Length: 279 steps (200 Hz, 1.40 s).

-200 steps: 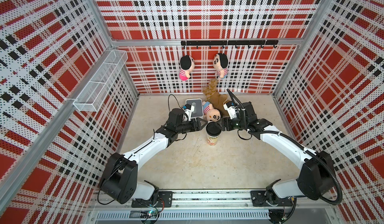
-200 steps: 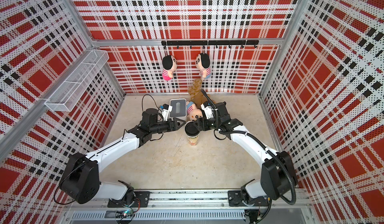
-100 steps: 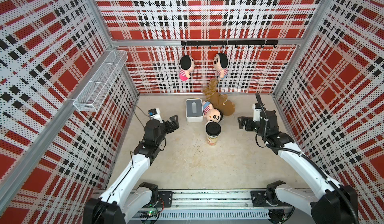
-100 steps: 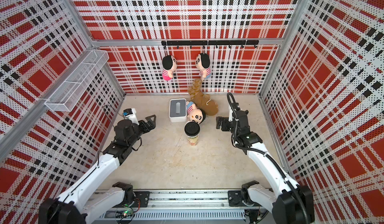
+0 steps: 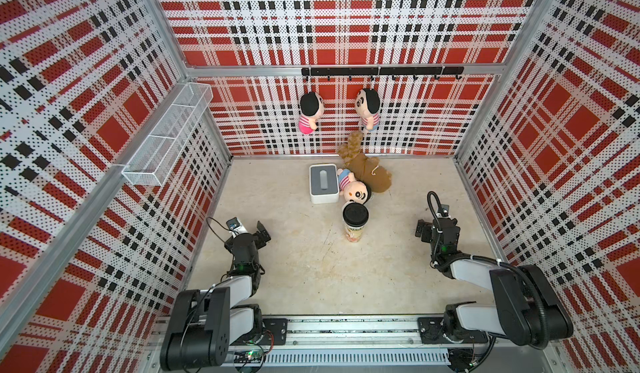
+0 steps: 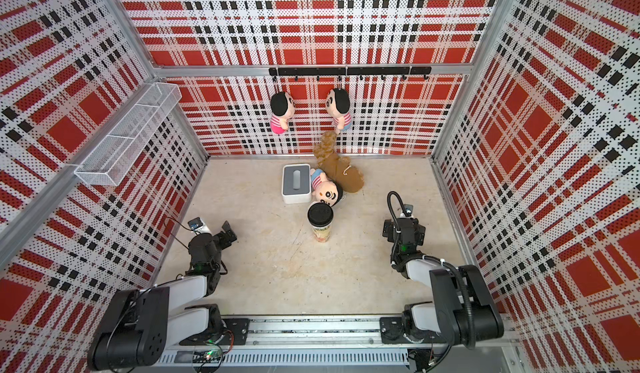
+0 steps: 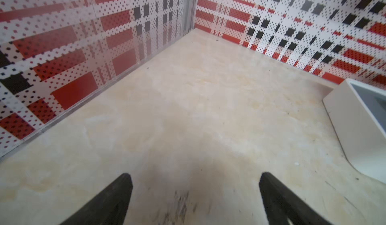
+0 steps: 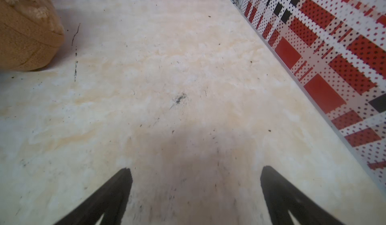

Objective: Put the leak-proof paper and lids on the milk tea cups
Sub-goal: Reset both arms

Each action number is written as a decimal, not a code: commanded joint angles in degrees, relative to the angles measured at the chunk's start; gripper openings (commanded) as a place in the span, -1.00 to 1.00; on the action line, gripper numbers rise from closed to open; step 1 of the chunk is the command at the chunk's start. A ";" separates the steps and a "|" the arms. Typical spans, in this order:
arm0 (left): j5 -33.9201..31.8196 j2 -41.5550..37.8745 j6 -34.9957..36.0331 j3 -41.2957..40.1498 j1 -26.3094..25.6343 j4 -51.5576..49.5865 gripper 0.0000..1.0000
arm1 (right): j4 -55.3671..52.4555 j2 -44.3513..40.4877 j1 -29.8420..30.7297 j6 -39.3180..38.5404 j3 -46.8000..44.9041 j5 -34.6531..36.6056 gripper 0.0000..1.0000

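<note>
Both pincers are standing wide apart and empty: the left pincer (image 7: 194, 174) and the right pincer (image 8: 195, 168) are hanging low over bare table (image 5: 311, 277), one to each side of the cup (image 5: 354, 232) and well apart from it. I am seeing the cup standing upright mid-table, wearing a black lid (image 5: 355, 213); the paper I cannot make out, perhaps it is lying under that lid. A doll (image 5: 356, 192) and a box (image 5: 323, 183) are lying just behind. I am judging the job nearly closed, so any move now should be steering wide of this tall, tippy cup
</note>
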 commanded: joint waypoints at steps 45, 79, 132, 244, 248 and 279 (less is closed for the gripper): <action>5.94 5.69 9.99 0.72 -0.79 25.89 0.96 | 34.77 11.80 -5.12 -4.26 -1.68 -9.91 1.00; 8.75 8.00 12.68 4.38 -2.50 21.77 0.96 | 35.70 12.74 -4.86 -5.79 -1.85 -12.18 1.00; 3.18 12.08 18.37 2.46 -10.22 28.48 0.96 | 34.38 12.21 -4.87 -5.96 -1.61 -12.81 1.00; -0.35 17.64 13.38 5.61 -7.56 29.07 0.97 | 34.58 12.26 -4.87 -6.06 -1.65 -13.01 1.00; -0.31 17.77 13.44 5.69 -7.59 29.05 0.96 | 34.59 12.33 -4.87 -6.07 -1.57 -12.97 1.00; 0.53 17.99 13.12 6.25 -7.10 28.24 0.96 | 34.58 12.27 -4.87 -6.02 -1.58 -12.97 1.00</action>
